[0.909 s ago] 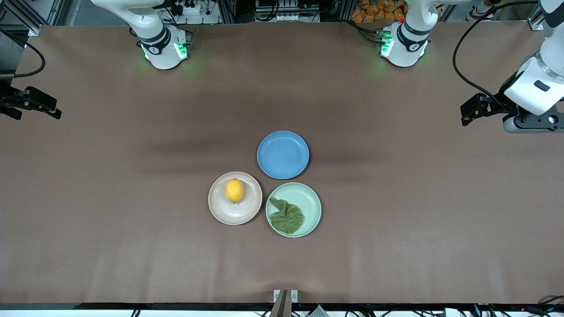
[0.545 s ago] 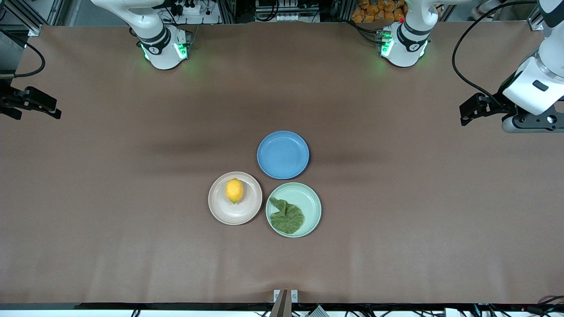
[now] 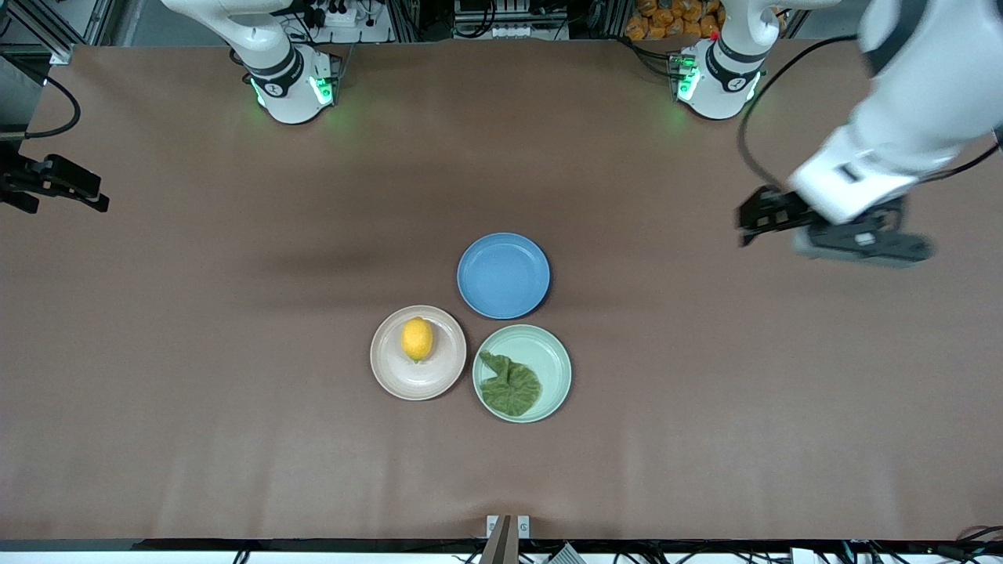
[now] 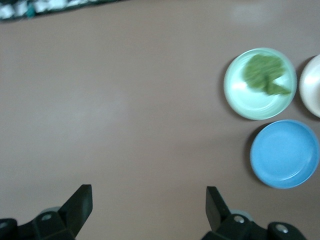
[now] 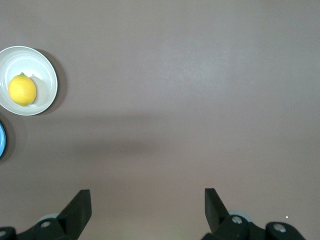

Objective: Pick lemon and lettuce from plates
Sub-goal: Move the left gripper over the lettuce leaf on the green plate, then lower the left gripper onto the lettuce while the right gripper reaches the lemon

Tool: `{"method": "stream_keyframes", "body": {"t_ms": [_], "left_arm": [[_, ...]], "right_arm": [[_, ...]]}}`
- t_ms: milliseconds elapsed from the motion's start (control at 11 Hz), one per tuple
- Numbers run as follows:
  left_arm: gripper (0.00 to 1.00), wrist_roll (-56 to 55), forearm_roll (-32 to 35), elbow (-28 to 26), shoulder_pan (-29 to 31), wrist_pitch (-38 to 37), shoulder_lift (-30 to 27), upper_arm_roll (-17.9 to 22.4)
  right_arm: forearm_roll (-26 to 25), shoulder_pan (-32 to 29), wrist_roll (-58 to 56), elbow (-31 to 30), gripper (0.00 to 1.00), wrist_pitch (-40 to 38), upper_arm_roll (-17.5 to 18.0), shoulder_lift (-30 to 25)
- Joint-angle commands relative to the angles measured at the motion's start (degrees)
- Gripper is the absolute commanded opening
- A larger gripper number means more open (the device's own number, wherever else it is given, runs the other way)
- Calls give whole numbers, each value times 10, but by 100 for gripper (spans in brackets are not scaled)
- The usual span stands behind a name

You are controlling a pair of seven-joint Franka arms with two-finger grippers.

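The yellow lemon (image 3: pixel 417 338) lies on the beige-pink plate (image 3: pixel 392 377). The dark green lettuce (image 3: pixel 511 385) lies on the mint green plate (image 3: pixel 550 351) beside it, toward the left arm's end. My left gripper (image 4: pixel 147 196) is open and empty. In the front view it (image 3: pixel 860 241) hangs blurred over bare table toward the left arm's end, apart from the plates. Its wrist view shows the lettuce (image 4: pixel 264 74) on the mint plate (image 4: pixel 245 102). My right gripper (image 5: pixel 147 196) is open and empty, over bare table at the right arm's end. Its wrist view shows the lemon (image 5: pixel 22 90) on its plate (image 5: pixel 46 75).
An empty blue plate (image 3: pixel 503 275) sits just farther from the front camera than the two plates and touches neither; it also shows in the left wrist view (image 4: pixel 285 154). The right arm's black wrist part (image 3: pixel 55 184) shows at the table's edge. Brown table surface lies all around.
My left arm has swung in from the table's end toward the middle and a little nearer to the plates. The right arm, plates, lemon and lettuce have not moved.
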Motion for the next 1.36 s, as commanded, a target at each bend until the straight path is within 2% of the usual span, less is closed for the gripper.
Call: {"method": "stream_keyframes", "body": {"t_ms": [0,273,636,1000,1273], "left_arm": [[100,-7,-7,25,-67,94,85,-4],[100,1,-6,25,-116,276,170,-4],[100,2,0,25,-169,453,276,-2],[100,4,14,26,-200,651,389,3],[100,5,25,26,-209,714,435,3]], "right_arm": [[-7,-8,-3,4,100,-2,6,1],[-5,-7,-2,4,100,-3,6,1],[10,3,2,4,100,-2,8,12],[42,68,106,7,100,7,8,52],[78,117,115,13,100,34,8,110]]}}
